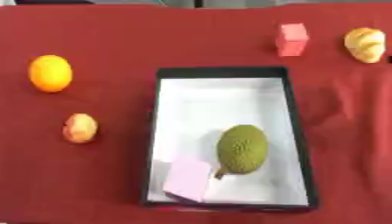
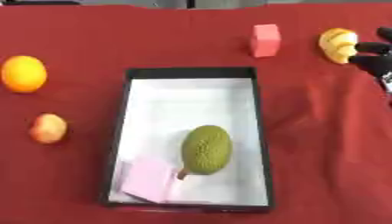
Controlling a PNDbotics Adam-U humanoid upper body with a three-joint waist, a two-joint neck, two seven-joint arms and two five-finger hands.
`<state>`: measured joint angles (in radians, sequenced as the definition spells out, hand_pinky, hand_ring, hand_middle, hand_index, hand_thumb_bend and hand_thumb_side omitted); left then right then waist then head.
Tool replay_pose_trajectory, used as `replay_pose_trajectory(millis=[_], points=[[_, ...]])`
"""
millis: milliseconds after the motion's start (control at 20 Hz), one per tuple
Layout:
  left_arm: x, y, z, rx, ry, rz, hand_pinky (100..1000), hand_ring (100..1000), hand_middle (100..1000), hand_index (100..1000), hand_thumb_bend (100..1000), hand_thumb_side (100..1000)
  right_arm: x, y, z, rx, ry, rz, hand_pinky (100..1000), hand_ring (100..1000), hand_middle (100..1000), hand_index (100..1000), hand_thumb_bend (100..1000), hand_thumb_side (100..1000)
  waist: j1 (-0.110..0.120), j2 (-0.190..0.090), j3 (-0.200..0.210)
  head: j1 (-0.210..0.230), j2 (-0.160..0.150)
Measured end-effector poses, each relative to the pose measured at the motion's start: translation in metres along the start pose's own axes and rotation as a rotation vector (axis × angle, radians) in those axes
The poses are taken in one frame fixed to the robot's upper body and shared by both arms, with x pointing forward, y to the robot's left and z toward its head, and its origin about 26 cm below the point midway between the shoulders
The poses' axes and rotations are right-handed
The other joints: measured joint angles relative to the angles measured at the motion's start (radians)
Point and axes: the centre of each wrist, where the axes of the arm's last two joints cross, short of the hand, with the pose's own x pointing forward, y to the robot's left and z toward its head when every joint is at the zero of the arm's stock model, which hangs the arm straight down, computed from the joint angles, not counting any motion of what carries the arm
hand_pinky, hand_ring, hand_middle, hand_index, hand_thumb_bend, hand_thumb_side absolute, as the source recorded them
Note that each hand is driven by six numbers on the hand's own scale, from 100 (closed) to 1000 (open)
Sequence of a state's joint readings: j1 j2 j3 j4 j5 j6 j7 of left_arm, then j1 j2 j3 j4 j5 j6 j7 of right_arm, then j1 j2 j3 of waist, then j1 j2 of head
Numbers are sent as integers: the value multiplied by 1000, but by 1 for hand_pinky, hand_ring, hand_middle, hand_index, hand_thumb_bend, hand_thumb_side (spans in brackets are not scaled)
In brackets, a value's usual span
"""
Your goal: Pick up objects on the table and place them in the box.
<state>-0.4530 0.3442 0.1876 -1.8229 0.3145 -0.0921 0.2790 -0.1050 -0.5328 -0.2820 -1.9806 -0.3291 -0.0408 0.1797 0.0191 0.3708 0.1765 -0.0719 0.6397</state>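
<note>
Only the right hand [image 2: 375, 59] shows, poking in at the upper right edge, black fingers curled a bit, hard to tell more.

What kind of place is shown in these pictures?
Probably a robot training or test table, not a kitchen: a red cloth, an open box, toy-like fruit such as the orange, and a black robot right hand.

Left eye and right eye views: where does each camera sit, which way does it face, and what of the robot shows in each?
Left eye view: in the head, looking down at the red table and the box; no robot part clearly shows.
Right eye view: beside it, same downward look; the right hand enters at the right edge by the yellow object.
Both share the box, the green fruit, the orange and the pink block.
</note>
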Motion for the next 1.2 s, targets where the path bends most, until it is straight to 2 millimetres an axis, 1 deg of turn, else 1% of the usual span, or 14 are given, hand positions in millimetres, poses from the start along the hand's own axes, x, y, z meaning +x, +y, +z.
replay_pose_trajectory(millis=[300, 600, 750, 950, 1200], points=[[0, 0, 0, 2, 0, 0, 742, 793, 680, 802, 100, 676, 2, -1, -2, 3, -6, 5, 968, 847, 822, 968, 100, 523, 0, 0, 5, 0, 0], [0, 0, 0, 4, 0, -1, 742, 793, 680, 802, 100, 678, 16, -14, -12, 50, -62, 42, 968, 871, 841, 977, 100, 531, -4, 0, 3, -1, 0], [0, 1, 0, 3, 1, -7, 742, 793, 680, 802, 100, 678, 25, -22, -17, 85, -81, 76, 970, 882, 852, 983, 100, 517, -9, 0, 1, -1, 0], [1, 4, -1, 0, 0, -18, 742, 793, 680, 802, 100, 679, 39, -33, -30, 143, -106, 137, 965, 879, 847, 978, 100, 476, -18, 0, -2, -2, 1], [0, 5, 0, -1, 7, -26, 742, 793, 680, 801, 100, 679, 46, -56, -52, 198, -89, 229, 961, 873, 839, 973, 100, 436, -26, -1, 2, -10, 1]])
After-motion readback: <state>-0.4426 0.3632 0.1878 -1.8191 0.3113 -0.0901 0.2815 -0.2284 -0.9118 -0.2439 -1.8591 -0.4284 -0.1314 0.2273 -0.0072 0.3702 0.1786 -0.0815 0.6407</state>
